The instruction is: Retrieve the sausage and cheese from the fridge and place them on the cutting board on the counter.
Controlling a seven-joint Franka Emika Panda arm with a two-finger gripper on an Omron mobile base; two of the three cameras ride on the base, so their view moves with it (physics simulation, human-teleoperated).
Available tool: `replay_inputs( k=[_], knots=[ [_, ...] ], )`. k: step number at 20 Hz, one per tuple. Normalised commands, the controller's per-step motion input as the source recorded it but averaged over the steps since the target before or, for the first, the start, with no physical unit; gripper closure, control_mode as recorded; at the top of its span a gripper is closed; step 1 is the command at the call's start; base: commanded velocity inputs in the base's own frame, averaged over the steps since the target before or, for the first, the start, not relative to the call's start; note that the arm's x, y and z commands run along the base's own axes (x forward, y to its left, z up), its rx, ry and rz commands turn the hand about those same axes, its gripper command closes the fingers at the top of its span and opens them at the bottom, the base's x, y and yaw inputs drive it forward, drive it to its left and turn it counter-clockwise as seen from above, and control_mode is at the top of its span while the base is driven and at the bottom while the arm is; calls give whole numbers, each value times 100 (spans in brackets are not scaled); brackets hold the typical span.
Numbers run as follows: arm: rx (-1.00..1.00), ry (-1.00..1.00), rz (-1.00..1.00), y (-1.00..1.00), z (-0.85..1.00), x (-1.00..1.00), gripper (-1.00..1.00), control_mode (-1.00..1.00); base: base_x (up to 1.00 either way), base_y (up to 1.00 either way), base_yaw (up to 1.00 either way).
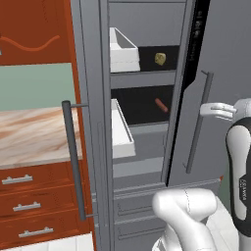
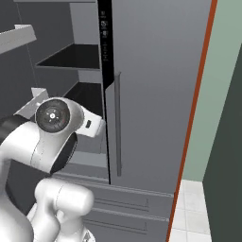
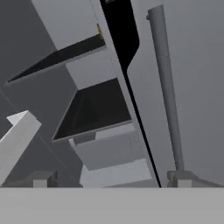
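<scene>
cheese [image 1: 160, 59] on upper fridge [image 1: 147, 112] shelf, sausage [image 1: 161, 105] on lower shelf

A kitchen: a tall grey fridge [image 1: 147, 122] stands open, with a marbled counter [image 1: 29, 135] over red-brown drawers [image 1: 29, 196] just left of it.

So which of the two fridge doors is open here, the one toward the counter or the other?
The counter-side door is swung wide open, exposing the cheese and sausage on the shelves; the other door is only ajar.
</scene>
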Motion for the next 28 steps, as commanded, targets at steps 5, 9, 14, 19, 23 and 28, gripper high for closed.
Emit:
replay_inputs(
  k=[5,9,14,19,23,28],
  knots=[
    [-13,13,0,-43,-5,26,-100,-100,0,0,0],
    [-12,4,3,-25,-17,28,-100,-100,0,0,0],
    [-5,-5,0,-5,-26,44,-100,-100,0,0,0],
    [0,0,0,-13,-13,46,-100,-100,0,0,0],
    [0,4,0,-16,-15,50,-100,-100,0,0,0],
    [0,7,0,-15,-15,48,-100,-100,0,0,0]
  ],
)
